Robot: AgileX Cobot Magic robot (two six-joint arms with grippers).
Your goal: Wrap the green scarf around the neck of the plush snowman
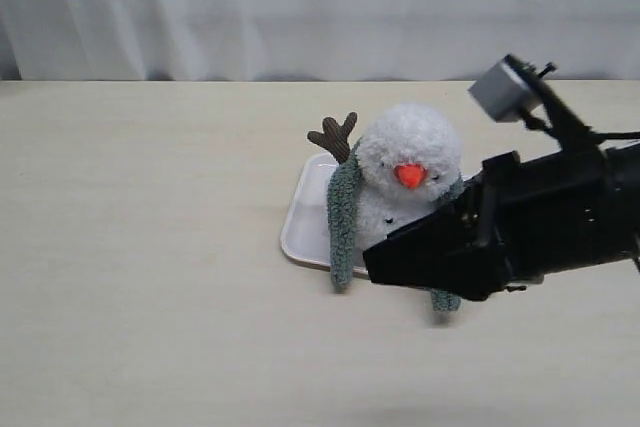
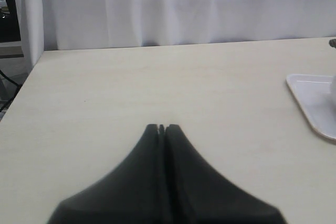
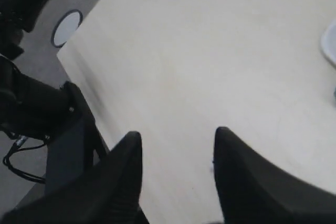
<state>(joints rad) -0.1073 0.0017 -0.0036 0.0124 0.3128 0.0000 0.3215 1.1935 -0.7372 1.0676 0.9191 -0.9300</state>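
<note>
Directly in front of the plush snowman [image 1: 405,162] the right gripper [image 3: 176,148] is seen, and the green scarf [image 1: 342,222] is draped round the snowman's neck, one end hung down each side. Seemingly only laid uncrossed, the scarf could be dragged off, or the snowman toppled, if brushed by that gripper. Its jaws are held partly apart on nothing; the left gripper [image 2: 161,128] is closed empty, far from the snowman.

The snowman [image 1: 408,172] sits on the tray [image 1: 300,227], right of the table's [image 1: 150,267] middle. The scarf [image 1: 343,222] lies around it, one end hanging at each side. The right arm [image 1: 530,217] crosses before its body.
</note>
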